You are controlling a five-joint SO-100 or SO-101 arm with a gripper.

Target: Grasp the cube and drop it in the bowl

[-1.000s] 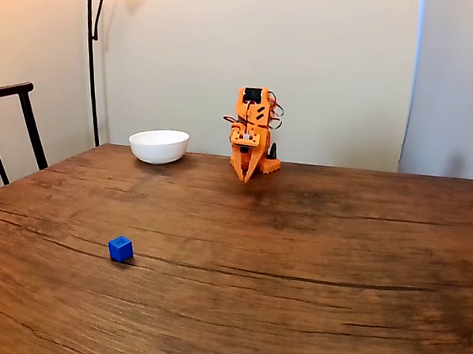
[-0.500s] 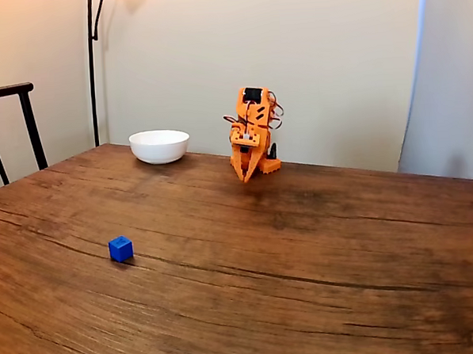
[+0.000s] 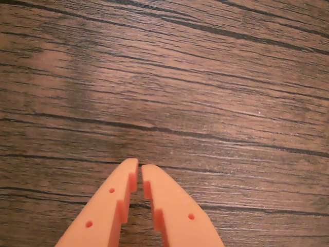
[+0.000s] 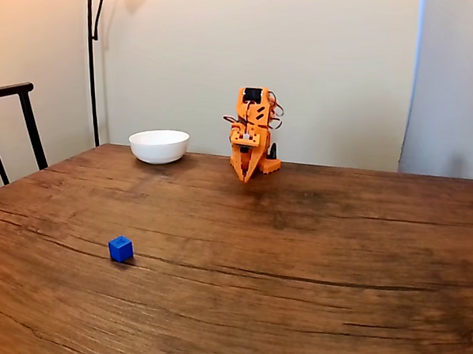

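- Arm folded at the far edge of the table, gripper pointing down over bare wood, tips nearly touching, holding nothing. Looks like a rest pose; reach not begun.
- Cube sits near-left in the fixed view, well apart from the gripper.
- Bowl far-left, just left of the arm: short carry for the drop.
- Cube rests flat, one corner edge facing the camera; no long axis.

Open wooden table is observed between the folded orange arm and the cube; nothing is seen in the way there. The bowl stands near the far edge, left of the arm in the fixed view, well apart from the cube. Beneath the nearly closed gripper, bare wood is seen.
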